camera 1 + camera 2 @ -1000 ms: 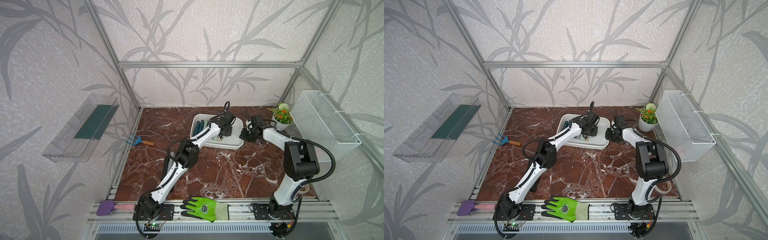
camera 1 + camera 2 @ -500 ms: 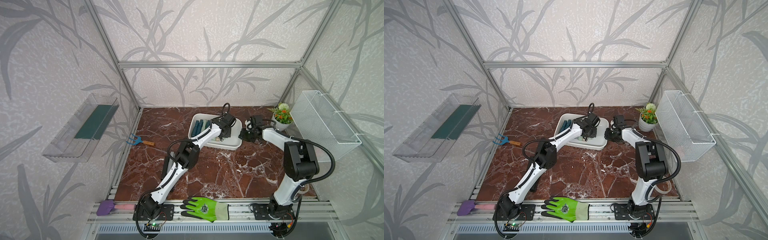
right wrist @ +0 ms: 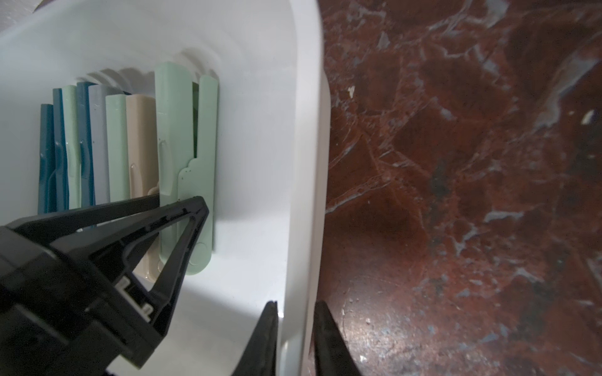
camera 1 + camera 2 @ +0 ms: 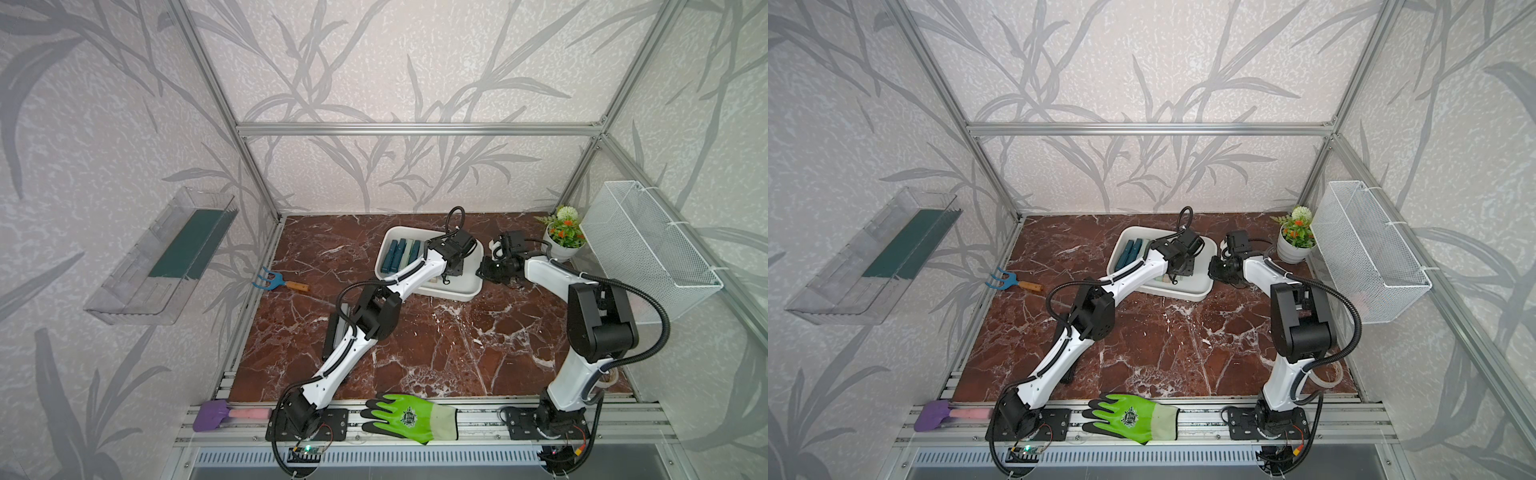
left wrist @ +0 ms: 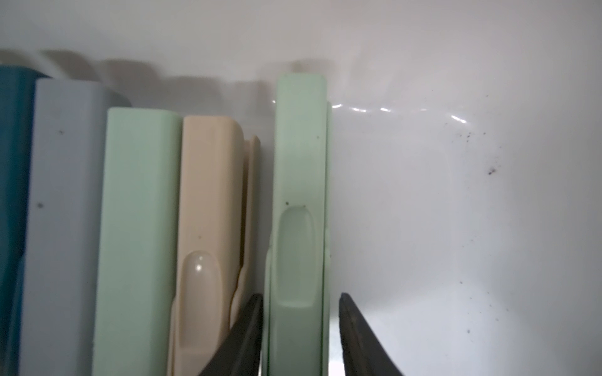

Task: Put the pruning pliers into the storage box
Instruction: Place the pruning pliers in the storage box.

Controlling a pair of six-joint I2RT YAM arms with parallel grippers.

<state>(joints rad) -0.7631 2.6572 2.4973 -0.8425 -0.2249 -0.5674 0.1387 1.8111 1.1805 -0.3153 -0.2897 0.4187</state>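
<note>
The pale green pliers (image 5: 299,195) now sit inside the storage box (image 3: 309,130). They are at the open end of the row of pliers (image 3: 84,146) already packed there, just beside the beige one (image 5: 208,195).

What has changed in the last second is the grip. The left jaws, which had been pinching this tool, have eased apart. In the left wrist view a sliver of white box shows between one fingertip (image 5: 350,315) and the tool's side, while the other finger sits close against it. We read these jaws as spread and the tool as let go, resting on its own.

The right jaws have not altered. They pinch the box's wall, one finger inside and one outside, steadying it on the counter (image 4: 457,345).

For the task, this means one more tool is delivered. We judge the next move is to lift the left arm (image 4: 419,270) straight out without knocking the freshly set tool, which has no neighbour on its open side.

Two dark bars (image 4: 330,338) lie on the counter by that arm's elbow, partly hidden. If they are pliers, they remain to be fetched.
</note>
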